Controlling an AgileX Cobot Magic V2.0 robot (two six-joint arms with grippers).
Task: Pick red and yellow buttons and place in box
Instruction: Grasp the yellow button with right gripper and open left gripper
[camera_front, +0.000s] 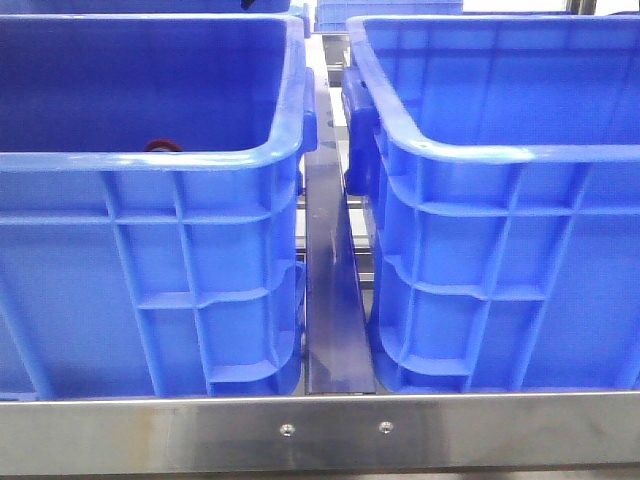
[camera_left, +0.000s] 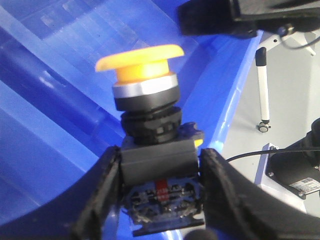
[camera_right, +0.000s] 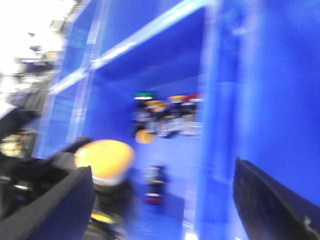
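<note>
My left gripper (camera_left: 160, 165) is shut on the black body of a yellow button (camera_left: 140, 57), a mushroom-capped push button held upright over a blue crate wall (camera_left: 60, 115). In the blurred right wrist view, my right gripper (camera_right: 161, 170) moves open above a blue crate, with nothing between its fingers. A yellow button (camera_right: 105, 159) shows just beside one of its fingers (camera_right: 60, 205). A small part with a red end (camera_right: 154, 186) lies on the crate floor. A dark red button (camera_front: 160, 146) peeks over the left crate's near rim. Neither gripper shows in the front view.
Two tall blue crates, left (camera_front: 150, 250) and right (camera_front: 500, 250), stand side by side with a narrow metal gap (camera_front: 335, 290) between them. A heap of several mixed buttons (camera_right: 165, 112) lies at the crate's far end. Another arm's black body (camera_left: 235, 17) hangs nearby.
</note>
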